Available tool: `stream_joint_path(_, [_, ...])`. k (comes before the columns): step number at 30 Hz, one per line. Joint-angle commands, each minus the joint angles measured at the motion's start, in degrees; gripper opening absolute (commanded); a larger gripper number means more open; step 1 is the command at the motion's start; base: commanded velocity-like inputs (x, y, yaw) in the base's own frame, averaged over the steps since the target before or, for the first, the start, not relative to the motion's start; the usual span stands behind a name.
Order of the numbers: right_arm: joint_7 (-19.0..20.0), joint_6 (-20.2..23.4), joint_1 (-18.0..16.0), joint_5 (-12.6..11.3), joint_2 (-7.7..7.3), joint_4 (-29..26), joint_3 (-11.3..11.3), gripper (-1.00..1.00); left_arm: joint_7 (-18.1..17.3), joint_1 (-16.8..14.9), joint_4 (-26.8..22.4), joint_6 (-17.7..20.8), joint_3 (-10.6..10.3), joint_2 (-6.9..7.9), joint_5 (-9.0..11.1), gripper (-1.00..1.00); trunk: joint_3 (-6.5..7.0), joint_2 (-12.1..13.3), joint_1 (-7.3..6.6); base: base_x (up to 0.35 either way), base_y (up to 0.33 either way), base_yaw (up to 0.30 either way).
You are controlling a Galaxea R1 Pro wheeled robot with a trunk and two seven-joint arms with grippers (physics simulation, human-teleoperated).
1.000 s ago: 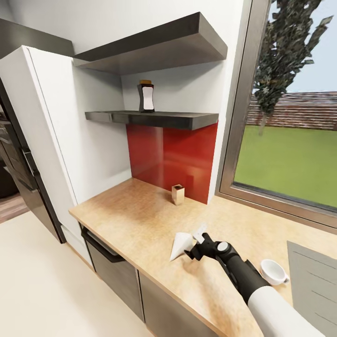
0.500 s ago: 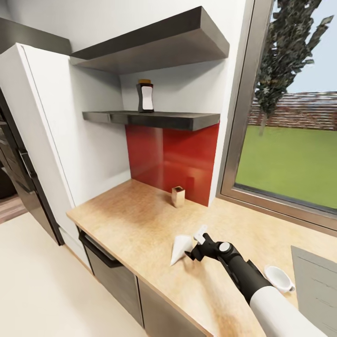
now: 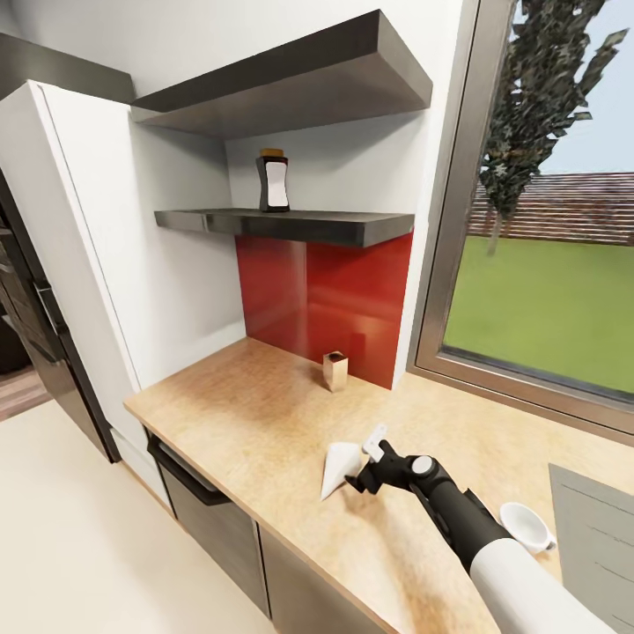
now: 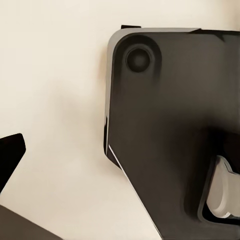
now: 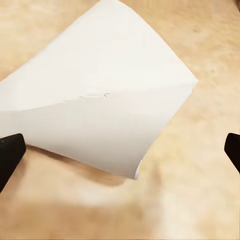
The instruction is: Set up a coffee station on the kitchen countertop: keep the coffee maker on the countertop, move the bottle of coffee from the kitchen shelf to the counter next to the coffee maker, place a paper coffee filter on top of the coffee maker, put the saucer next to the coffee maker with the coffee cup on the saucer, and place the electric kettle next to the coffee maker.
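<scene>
The white paper coffee filter (image 3: pixel 338 464) lies folded on the light-wood kitchen countertop (image 3: pixel 238 405). My right gripper (image 3: pixel 368 460) is open just to its right, one finger on each side of the filter's near end. In the right wrist view the paper coffee filter (image 5: pixel 100 110) lies between the two black fingertips (image 5: pixel 10 152) of my right gripper (image 5: pixel 120 155), which stand far apart. The dark bottle of coffee (image 3: pixel 274 183) stands on the lower kitchen shelf (image 3: pixel 299 224). A white coffee cup (image 3: pixel 526 527) sits on the counter beside my right forearm. One black fingertip (image 4: pixel 10 155) of my left gripper shows above the floor.
A small tan holder (image 3: pixel 335 369) stands against the red backsplash (image 3: pixel 326 295). The grey sink (image 3: pixel 599 537) is at the right edge, under a large window (image 3: pixel 546 264). A tall white cabinet (image 3: pixel 79 264) flanks the counter's left end. The robot's dark base (image 4: pixel 175 130) is over cream floor.
The head view has shifted slightly, so the cup sits lower and further right in the picture. My right gripper stays open at the filter, almost unmoved.
</scene>
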Motion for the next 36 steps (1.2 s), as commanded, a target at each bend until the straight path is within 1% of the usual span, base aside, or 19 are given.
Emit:
stream_joint_path(1, [0.57,-0.33,-0.03,0.39,-0.04,-0.09,0.11,1.00,0.05,-0.01,-0.03,-0.11,0.03,-0.01,0.32,1.00,-0.11,-0.11,0.03,0.000,0.000,0.000])
stream_joint_path(9, [1.30,-1.62,-0.03,0.76,-0.04,0.22,0.15,1.00,0.05,-0.01,-0.03,-0.01,0.03,0.05,0.32,1.00,-0.11,-0.11,0.03,0.000,0.000,0.000])
stream_joint_path(14, [1.59,-2.46,-0.03,1.87,-0.04,0.24,0.19,1.00,0.05,-0.01,-0.03,0.00,0.03,0.08,0.32,1.00,-0.11,-0.11,0.03,0.000,0.000,0.000])
stream_joint_path(23, [5.10,-2.79,-0.03,3.19,-0.04,0.25,0.20,1.00,0.13,-0.01,-0.03,0.00,0.03,0.03,0.32,1.00,-0.11,-0.11,0.03,0.000,0.000,0.000])
stream_joint_path(28, [5.49,-2.80,-0.03,3.67,-0.04,0.25,0.17,1.00,0.13,-0.01,-0.03,0.05,0.03,0.06,0.32,1.00,-0.11,-0.11,0.03,0.000,0.000,0.000])
stream_joint_path(36, [5.56,-3.50,-0.03,3.76,-0.04,0.25,0.11,1.00,0.14,-0.01,-0.03,0.12,0.03,0.08,0.32,1.00,-0.11,-0.11,0.03,0.007,0.000,0.000])
